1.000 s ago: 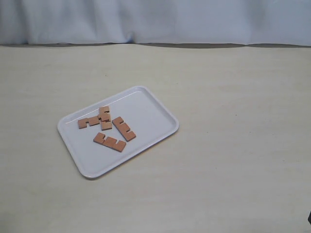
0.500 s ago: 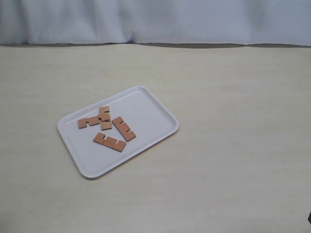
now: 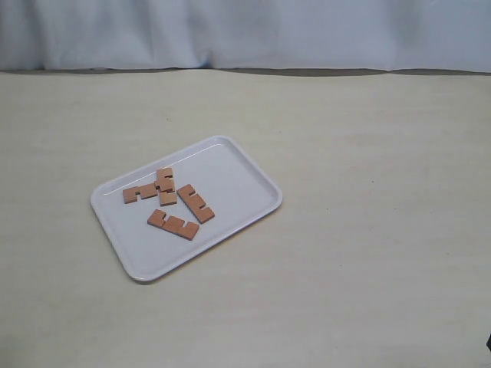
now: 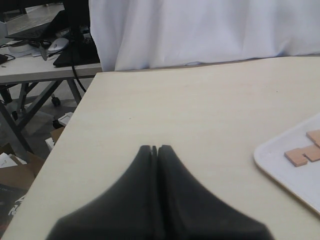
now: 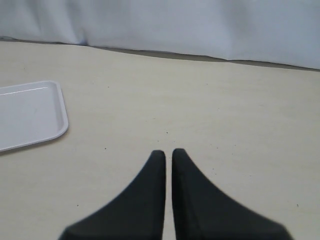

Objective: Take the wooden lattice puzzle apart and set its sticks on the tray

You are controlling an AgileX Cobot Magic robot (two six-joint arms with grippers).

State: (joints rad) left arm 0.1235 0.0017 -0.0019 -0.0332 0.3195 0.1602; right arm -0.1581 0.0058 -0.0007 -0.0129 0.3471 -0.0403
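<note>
You have sticks (image 3: 196, 203) of matt reddish-brown wood. Tray (image 3: 234, 172): smooth white plastic, slight sheen. Table (image 3: 368, 230): matt, pale, faintly grained. Backdrop (image 3: 307, 31): white cloth, creased. Fingers (image 4: 180, 200): matt black.

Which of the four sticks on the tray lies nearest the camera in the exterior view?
The stick lowest in that view, closest to the tray's near long rim. The other three lie farther back, two of them overlapping.

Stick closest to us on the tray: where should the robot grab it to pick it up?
Probably pinch the closest stick across its two long edges, near the middle, coming straight down from above. It lies flat on the tray, so only its thin sides are free, and the middle keeps it balanced.
</note>
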